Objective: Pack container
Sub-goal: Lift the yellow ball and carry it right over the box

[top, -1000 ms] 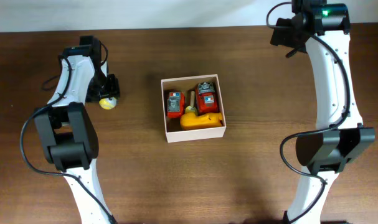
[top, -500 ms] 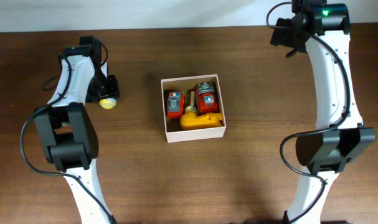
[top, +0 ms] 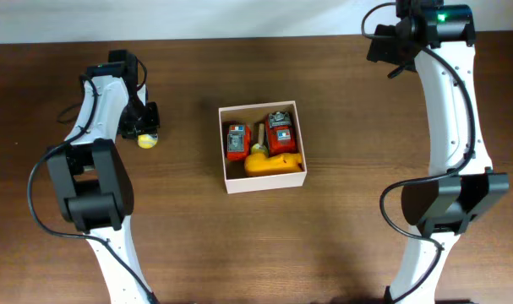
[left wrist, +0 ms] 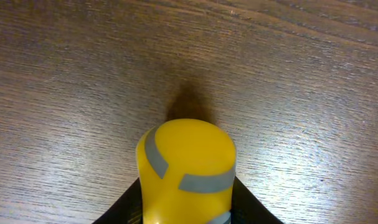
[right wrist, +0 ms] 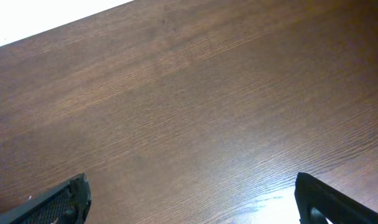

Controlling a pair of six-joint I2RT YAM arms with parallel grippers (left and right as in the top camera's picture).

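Note:
The container (top: pixel 230 182) sits at the table's middle, a white-walled square box holding two red toys (top: pixel 237 141) (top: pixel 280 133) and a yellow toy (top: pixel 270 163). My left gripper (top: pixel 145 128) is at the far left, shut on a small yellow toy with grey stripes (top: pixel 145 140). In the left wrist view the yellow toy (left wrist: pixel 187 165) fills the space between the black fingers (left wrist: pixel 131 202), just above the wood. My right gripper (top: pixel 383 44) is at the far right back, open and empty; its fingertips (right wrist: pixel 64 200) stand wide apart over bare wood.
The brown wooden table (top: pixel 341 127) runs to a white edge at the back (top: pixel 239 17). Both arm bases stand at the front left (top: pixel 91 186) and front right (top: pixel 446 203).
The yellow toy has stayed in place under my left gripper. The right arm has not moved.

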